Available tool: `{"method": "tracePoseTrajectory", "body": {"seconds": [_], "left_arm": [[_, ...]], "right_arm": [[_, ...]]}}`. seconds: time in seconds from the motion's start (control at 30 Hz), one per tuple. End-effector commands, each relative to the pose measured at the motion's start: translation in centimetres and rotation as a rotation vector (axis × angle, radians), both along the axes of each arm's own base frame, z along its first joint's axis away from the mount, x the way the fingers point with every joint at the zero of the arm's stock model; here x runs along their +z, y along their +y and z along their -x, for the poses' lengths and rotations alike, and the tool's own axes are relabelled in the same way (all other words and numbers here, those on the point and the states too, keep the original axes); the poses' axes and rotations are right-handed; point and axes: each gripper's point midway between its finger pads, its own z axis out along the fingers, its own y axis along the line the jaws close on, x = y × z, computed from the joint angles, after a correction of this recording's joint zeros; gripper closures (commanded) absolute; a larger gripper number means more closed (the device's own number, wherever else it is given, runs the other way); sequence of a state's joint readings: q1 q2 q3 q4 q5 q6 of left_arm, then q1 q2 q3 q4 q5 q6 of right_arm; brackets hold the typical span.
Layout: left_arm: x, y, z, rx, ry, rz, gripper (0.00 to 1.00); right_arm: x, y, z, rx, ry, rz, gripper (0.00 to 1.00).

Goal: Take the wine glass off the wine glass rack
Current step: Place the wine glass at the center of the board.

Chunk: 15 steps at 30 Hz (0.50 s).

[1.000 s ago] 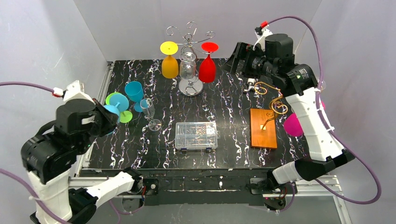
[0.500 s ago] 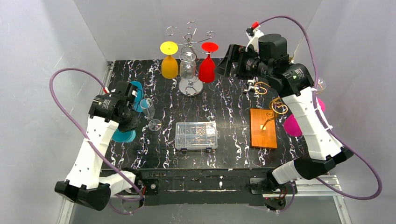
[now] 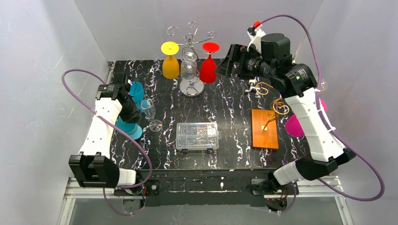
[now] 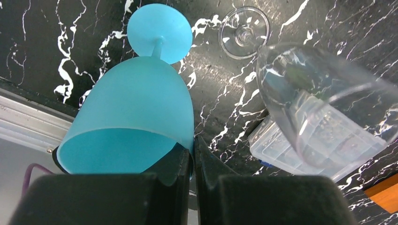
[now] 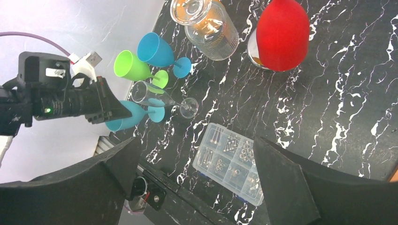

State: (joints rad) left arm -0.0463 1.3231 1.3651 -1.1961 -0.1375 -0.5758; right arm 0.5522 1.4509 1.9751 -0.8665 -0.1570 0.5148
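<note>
The wire wine glass rack (image 3: 190,44) stands at the back. A yellow glass (image 3: 170,61), a clear glass (image 3: 189,65) and a red glass (image 3: 209,63) hang on it upside down. My right gripper (image 3: 224,64) is open and empty, just right of the red glass (image 5: 281,35), apart from it. My left gripper (image 3: 129,117) is at the table's left and is shut on the rim of a light-blue glass (image 4: 136,108), which is tilted. One finger is inside the bowl, the other outside.
A darker blue glass (image 3: 136,91), a green glass (image 5: 131,65) and a clear flute (image 3: 151,112) stand close by the left gripper. A clear screw box (image 3: 197,136) lies mid-table. A wooden board with a gold wire stand (image 3: 264,127) and a pink glass (image 3: 294,125) are at the right.
My left arm has swung down and forward, carrying the light-blue glass beside the flute. My right gripper has shifted slightly left toward the rack.
</note>
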Motion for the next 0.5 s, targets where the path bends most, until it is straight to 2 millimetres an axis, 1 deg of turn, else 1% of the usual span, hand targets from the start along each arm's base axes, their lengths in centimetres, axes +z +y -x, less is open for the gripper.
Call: {"method": "tracePoseTrajectory", "body": {"seconds": [0.0,0.13,0.2,0.23,0.47], "left_arm": [[-0.4,0.3,-1.2,-0.008,-0.004,0.028,1.00],[-1.0,0.6,-1.8,-0.010,0.025,0.022,1.00],[-1.3,1.4,-2.1,0.020,0.031,0.022,1.00],[-1.6,1.5,-2.2,0.025,0.042,0.022,1.00],[-2.2,1.5,-3.0,0.025,0.056,0.030,1.00]], "right_arm": [[2.5,-0.4,0.7,0.009,-0.081,-0.019,0.02],[2.5,-0.6,0.9,0.007,-0.081,-0.018,0.02],[2.5,-0.6,1.0,0.008,-0.083,-0.020,0.02],[2.6,-0.7,1.1,0.007,-0.083,-0.021,0.02],[2.3,-0.9,1.1,0.003,-0.082,-0.013,0.02]]}}
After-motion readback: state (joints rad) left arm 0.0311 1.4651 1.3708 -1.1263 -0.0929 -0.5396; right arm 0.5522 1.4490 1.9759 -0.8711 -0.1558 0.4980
